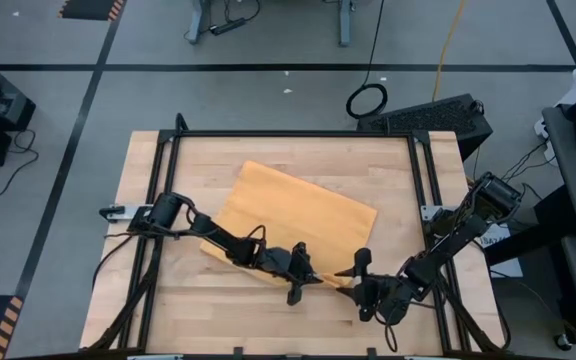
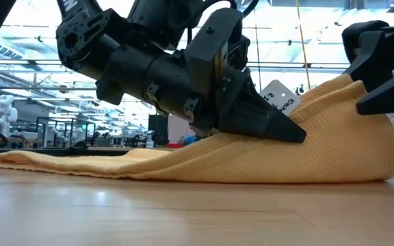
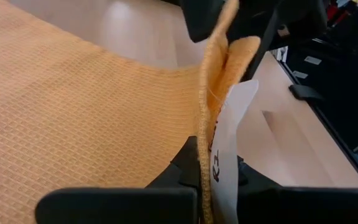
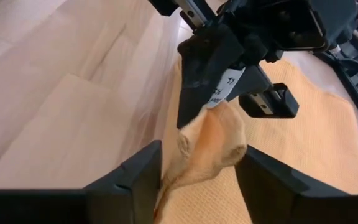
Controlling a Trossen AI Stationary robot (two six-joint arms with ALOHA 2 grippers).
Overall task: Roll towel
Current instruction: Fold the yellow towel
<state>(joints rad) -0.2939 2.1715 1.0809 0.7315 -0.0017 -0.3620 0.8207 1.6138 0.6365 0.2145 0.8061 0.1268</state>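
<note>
Towel [image 1: 298,205]: mustard-yellow, waffle-weave cloth, roughly rectangular, lying skewed on the pale butcher-block tabletop [image 1: 168,310], about centre. Most of it flat; the near corner is lifted off the wood into a soft hump, seen clearly in the low view [image 2: 334,143].

Left gripper [image 1: 303,272]: at the towel's near edge, dark angular fingers clamped on the raised hem. Left wrist view shows the hem [image 3: 211,106] standing on edge between the two fingers, folded double, grid texture plain. A white tag [image 3: 227,146] with dark printed letters hangs against the hem, partly pinched with it.

Right gripper [image 1: 360,287]: just beside the left one, toward the table's near right. Right wrist view shows a bunched, rounded knob of cloth [image 4: 211,146] sitting between its fingers [image 4: 135,177], which stand spread on either side; whether they press the fabric, cannot tell. The tag [image 4: 224,87] shows beyond, under the left gripper's black wedge-shaped finger.

The two grippers sit near each other, not touching.
</note>
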